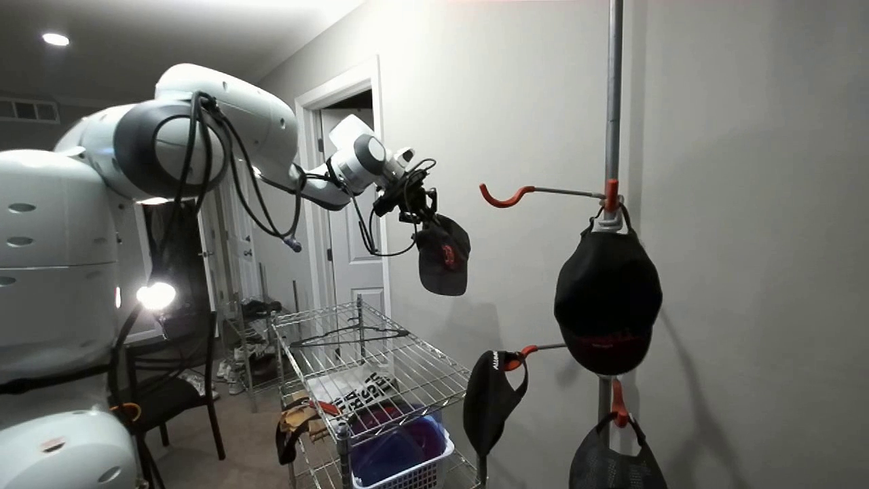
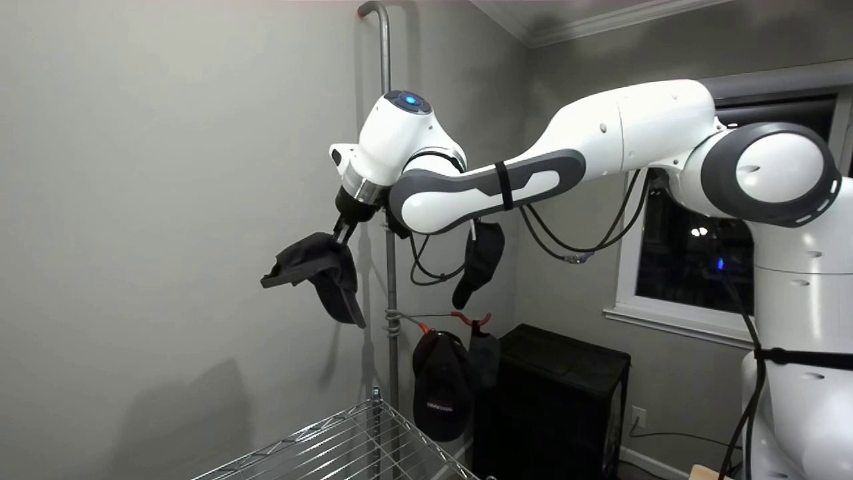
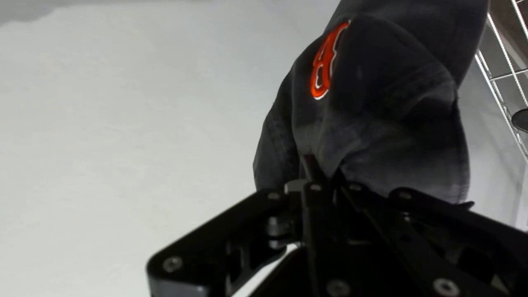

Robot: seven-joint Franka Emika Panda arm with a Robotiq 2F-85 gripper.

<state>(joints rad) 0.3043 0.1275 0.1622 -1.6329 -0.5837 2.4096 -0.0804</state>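
1. Plain grey wall formed the far side. A door stood to the left, with a chair farther left. On the right of an exterior view, a box stood close by a window.
2. Inspection found the claw pressed together on the cap, pinching a fold of its cloth. Which seam was gripped could not be told; that area was dark in the wrist view.
3. Condition of the cap: dark, red letter on its front, brim downward. It hung in mid-air, higher than the shelf and apart from it.
4. Both exterior views placed the pole right of the cap. A red hook reached left from it, not touching the cap. An upper cap hung at the pole, with a mesh cap below and a side cap lower left on its own hook.
5. On the shelf top lay a hanger; a basket sat lower down, near side.
6. Progress, as judged: grasp and lift appeared complete. Outstanding: resting the cap on some support, and its release. No contact with hook, shelf or wall was seen.
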